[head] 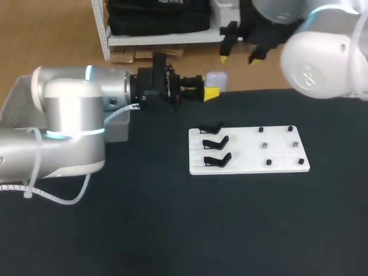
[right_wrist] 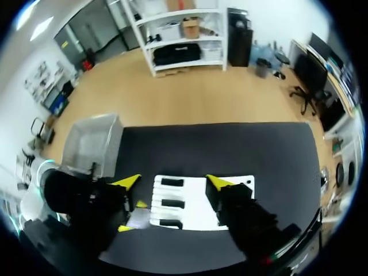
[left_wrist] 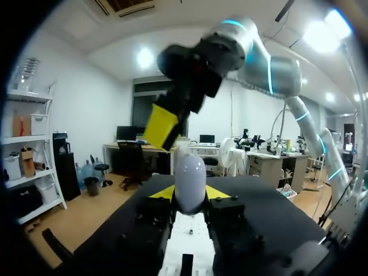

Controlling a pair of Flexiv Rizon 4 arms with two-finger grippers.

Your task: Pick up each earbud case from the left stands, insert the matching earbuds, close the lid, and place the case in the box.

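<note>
steadiness counts: left gripper, pinching the earbud case, should hold it firmly on the way to the box

Your left arm is silver-grey, with a cyan light ring and a loose white cable. Your right arm appears paler, black-wristed.

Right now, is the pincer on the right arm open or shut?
Open. The right pincer has its two yellow tips wide apart, with nothing gripped between them.
</note>
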